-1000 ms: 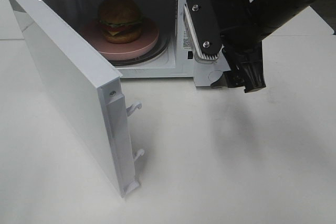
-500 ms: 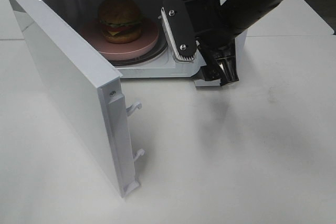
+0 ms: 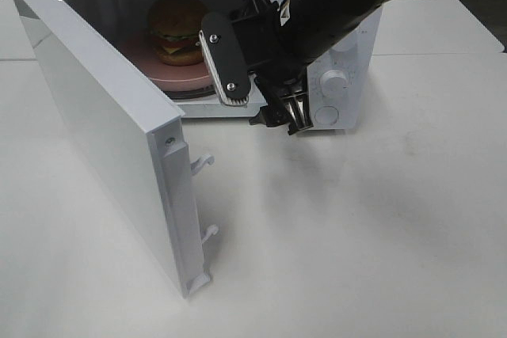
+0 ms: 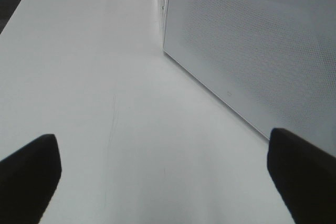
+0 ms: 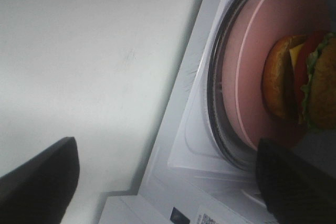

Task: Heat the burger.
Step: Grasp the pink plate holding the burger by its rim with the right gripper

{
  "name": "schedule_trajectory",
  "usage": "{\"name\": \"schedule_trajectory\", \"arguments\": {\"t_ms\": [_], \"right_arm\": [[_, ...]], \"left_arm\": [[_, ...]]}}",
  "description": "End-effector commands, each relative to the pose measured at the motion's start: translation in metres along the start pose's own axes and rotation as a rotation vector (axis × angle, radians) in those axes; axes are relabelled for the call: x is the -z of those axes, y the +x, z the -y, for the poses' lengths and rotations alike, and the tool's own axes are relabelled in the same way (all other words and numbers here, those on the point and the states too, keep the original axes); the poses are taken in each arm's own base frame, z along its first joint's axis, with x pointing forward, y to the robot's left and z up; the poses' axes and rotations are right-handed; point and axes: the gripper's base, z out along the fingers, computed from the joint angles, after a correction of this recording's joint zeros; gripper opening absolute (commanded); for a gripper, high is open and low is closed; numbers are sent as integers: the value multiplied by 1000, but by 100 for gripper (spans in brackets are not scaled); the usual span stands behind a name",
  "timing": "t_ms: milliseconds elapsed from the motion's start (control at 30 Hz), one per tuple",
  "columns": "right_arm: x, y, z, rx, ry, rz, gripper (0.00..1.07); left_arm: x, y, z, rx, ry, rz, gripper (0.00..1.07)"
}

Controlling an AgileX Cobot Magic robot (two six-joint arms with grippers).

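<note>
Burger (image 3: pixel 181 31) sat on pink plate (image 3: pixel 162 74) inside microwave (image 3: pixel 337 85), door (image 3: pixel 103 128) swung wide (not yet shut for heating). Right gripper (image 3: pixel 261 96) hung spread, empty, at cavity mouth. Left gripper (image 4: pixel 168 174) spread, empty, over table (image 4: pixel 79 77) behind door, likely placed to push it closed.

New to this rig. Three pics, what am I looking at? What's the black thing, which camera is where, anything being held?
It is a two-armed robot at a white table. The overhead picture looks down from a high fixed camera; the other two come from cameras on each arm's wrist.

The black thing is the right gripper, jaws open and holding nothing, in front of the open microwave. Its door stands swung out. Inside, the burger sits on a pink plate; the right wrist camera sees both up close.

The left gripper is outside the overhead picture. Its own camera shows open, empty jaws over bare table, beside the microwave door's mesh window.
</note>
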Motion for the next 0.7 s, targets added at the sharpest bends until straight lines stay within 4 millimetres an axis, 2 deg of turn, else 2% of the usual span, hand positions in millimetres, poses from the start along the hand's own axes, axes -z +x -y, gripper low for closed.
{"name": "schedule_trajectory", "arguments": {"t_ms": [33,400,500,567,700], "right_arm": [[-15,-3,9,15,14,4,86],[-49,-6,27,1,29,4,85],[-52,-7,28,-5,29,4,85],[-65,-7,28,-6,16,2,84],[-75,-7,28,-7,9,1,83]], "left_arm": [[3,1,0,-2,5,28,101],[3,1,0,-2,5,28,101],[3,1,0,-2,5,28,101],[3,1,0,-2,5,28,101],[3,1,0,-2,5,28,101]]}}
